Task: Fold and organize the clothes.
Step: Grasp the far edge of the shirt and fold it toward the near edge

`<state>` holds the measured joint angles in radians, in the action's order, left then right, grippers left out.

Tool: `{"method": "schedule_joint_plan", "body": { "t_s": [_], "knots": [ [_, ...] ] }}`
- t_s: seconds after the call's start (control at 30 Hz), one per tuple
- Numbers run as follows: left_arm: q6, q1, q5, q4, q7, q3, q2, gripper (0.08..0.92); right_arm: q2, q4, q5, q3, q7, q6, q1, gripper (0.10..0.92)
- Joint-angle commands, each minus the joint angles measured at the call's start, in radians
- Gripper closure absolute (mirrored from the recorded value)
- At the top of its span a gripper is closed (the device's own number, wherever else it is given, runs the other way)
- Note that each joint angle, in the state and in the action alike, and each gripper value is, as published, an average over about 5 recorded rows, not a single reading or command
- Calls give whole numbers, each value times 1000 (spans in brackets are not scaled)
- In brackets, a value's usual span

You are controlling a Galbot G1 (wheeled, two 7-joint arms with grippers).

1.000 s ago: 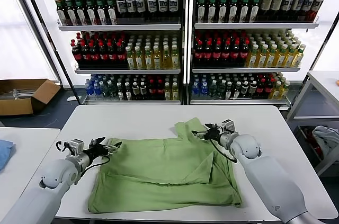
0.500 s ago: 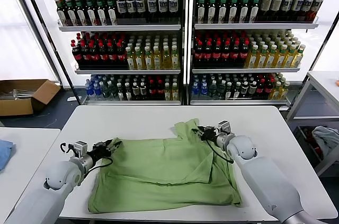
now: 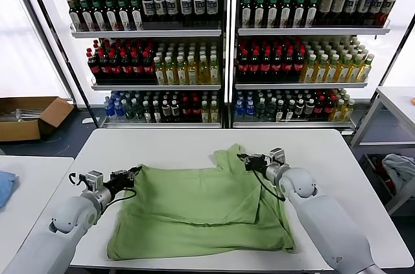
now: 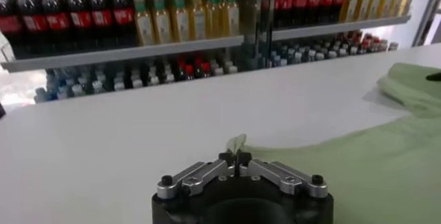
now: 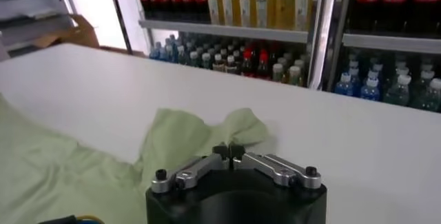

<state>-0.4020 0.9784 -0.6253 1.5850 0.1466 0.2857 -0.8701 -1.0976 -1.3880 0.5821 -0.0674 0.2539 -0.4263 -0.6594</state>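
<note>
The light green shirt (image 3: pixel 194 206) lies spread on the white table (image 3: pixel 162 144), with a raised bunch at its far right corner. My left gripper (image 3: pixel 135 171) is shut on the shirt's far left edge. In the left wrist view (image 4: pixel 235 156) a tab of green fabric (image 4: pixel 236 143) sticks up between the closed fingertips. My right gripper (image 3: pixel 242 157) is shut at the bunched far right corner. In the right wrist view (image 5: pixel 228 150) the fabric (image 5: pixel 179 136) runs up to its closed tips. No collar, buttons or print show.
Shelves of bottles (image 3: pixel 220 47) stand behind the table. A cardboard box (image 3: pixel 26 115) lies on the floor at far left. A blue cloth (image 3: pixel 5 186) lies on a side table at left. A pale cloth (image 3: pixel 399 167) hangs at right.
My left gripper has closed on the shirt's edge, and the fold in the shirt's middle is still there. My right gripper has shifted slightly toward the far side.
</note>
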Motion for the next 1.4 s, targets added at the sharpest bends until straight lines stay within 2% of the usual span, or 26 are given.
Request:
{"method": "schedule_joint_plan", "body": {
  "t_s": [0.03,0.37,0.67,1.0,1.17,1.27,1.4],
  "knots": [
    [29,108,-24,170,-29,94,15,910,44,-202,82,-119,-9,26,-124,919],
    [36,305,-24,339,-27,228,16,908,115,-473,119,-327,-15,34,-422,919],
    [30,519,23,465,-34,320,13,908,118,-701,88,-506,-1,60,-761,919],
    [2,708,111,539,-28,396,-10,911,66,-827,-55,-613,-8,78,-1094,919],
    [-5,768,174,561,-18,399,-36,908,20,-839,-140,-612,-46,63,-1168,918],
    [-12,788,199,570,-12,399,-52,873,3,-823,-151,-614,-65,47,-1165,877],
    [-20,802,205,577,-14,431,-58,768,-8,-788,-96,-668,-76,55,-1115,767]
  ]
}}
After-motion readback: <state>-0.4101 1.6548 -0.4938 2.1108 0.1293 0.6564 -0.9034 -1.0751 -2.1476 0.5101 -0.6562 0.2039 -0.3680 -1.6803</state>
